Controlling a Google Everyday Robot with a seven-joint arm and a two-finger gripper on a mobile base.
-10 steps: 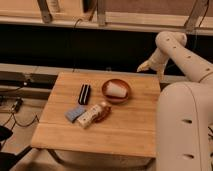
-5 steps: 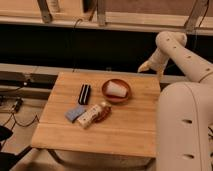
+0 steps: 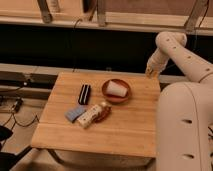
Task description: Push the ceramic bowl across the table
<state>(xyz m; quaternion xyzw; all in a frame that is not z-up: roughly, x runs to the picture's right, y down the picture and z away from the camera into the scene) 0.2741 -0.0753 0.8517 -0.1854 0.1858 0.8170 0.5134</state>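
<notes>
The ceramic bowl (image 3: 118, 95) is round, shallow and reddish-brown. It sits on the light-wood table (image 3: 125, 130) near the far right side. A white cup (image 3: 114, 89) lies on its side inside the bowl. My gripper (image 3: 150, 73) hangs at the end of the white arm (image 3: 175, 47), just beyond the table's far right corner. It is to the right of the bowl and apart from it.
A black block (image 3: 84, 94) lies left of the bowl. A blue pad (image 3: 74, 113), a white bottle (image 3: 90, 115) and a smaller reddish-brown dish (image 3: 104, 114) lie in front of it. My white body (image 3: 185, 130) fills the right side. A dark shelf runs behind the table.
</notes>
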